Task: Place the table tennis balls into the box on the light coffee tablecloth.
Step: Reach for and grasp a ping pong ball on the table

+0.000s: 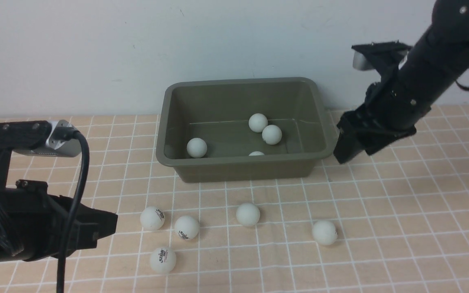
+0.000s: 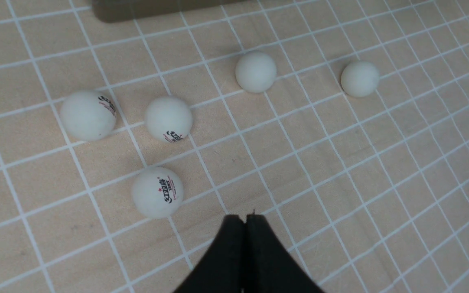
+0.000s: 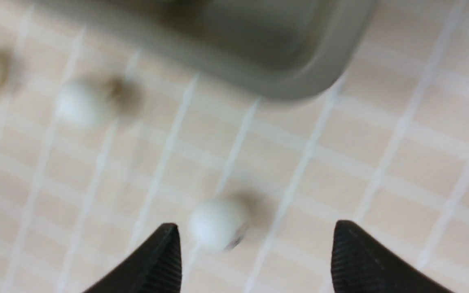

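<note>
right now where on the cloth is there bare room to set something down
Bare: the tablecloth right of the box and of the rightmost ball; also the strip left of the box. Crowded: in front of the box, five balls, three bunched at the left.

White balls (image 1: 248,214), olive-green box (image 1: 240,162), peach-beige white-gridded tablecloth (image 1: 401,228).

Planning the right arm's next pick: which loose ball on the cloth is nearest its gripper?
The rightmost ball, lying alone, in front of the box's right end.
</note>
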Tool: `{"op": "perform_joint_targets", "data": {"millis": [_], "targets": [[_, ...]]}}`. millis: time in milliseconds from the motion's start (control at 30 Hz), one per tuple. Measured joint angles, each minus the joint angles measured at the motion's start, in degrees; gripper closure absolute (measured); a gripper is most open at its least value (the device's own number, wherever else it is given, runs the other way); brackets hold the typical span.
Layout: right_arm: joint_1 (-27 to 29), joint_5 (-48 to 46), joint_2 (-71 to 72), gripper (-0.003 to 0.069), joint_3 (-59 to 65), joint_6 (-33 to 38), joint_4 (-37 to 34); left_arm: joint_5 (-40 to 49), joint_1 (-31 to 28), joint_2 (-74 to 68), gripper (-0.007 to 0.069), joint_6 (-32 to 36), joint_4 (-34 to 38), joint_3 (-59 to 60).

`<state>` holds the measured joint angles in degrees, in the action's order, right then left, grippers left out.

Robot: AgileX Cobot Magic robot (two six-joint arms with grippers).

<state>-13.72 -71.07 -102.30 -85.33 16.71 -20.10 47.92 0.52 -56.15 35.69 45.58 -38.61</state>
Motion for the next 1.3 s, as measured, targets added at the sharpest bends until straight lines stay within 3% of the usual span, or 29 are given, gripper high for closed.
{"op": "perform_joint_targets", "data": {"millis": [133, 300, 433, 633, 1300], "targets": [[-1.97, 0.00, 3.05, 0.0209, 5.37, 1.82, -1.30, 0.00, 0.00, 0.00, 0.0693, 0.16, 0.00, 0.00], [-9.21, 0.42, 3.43, 0.0209, 8.12, 1.84, 1.35, -0.03, 0.00, 0.00, 0.0693, 0.26, 0.00, 0.00], [-16.08, 3.51, 3.43, 0.0209, 8.26, -4.22, 10.97, 0.02, 0.00, 0.00, 0.0693, 0.26, 0.00, 0.00], [-16.41, 5.00, 2.29, 0.0209, 8.26, -8.70, 18.58, 0.02, 0.00, 0.00, 0.0693, 0.26, 0.00, 0.00], [-16.41, 10.95, -9.43, 0.0209, 8.26, -8.31, 19.17, 0.07, 0.00, 0.00, 0.0693, 0.26, 0.00, 0.00]]}}
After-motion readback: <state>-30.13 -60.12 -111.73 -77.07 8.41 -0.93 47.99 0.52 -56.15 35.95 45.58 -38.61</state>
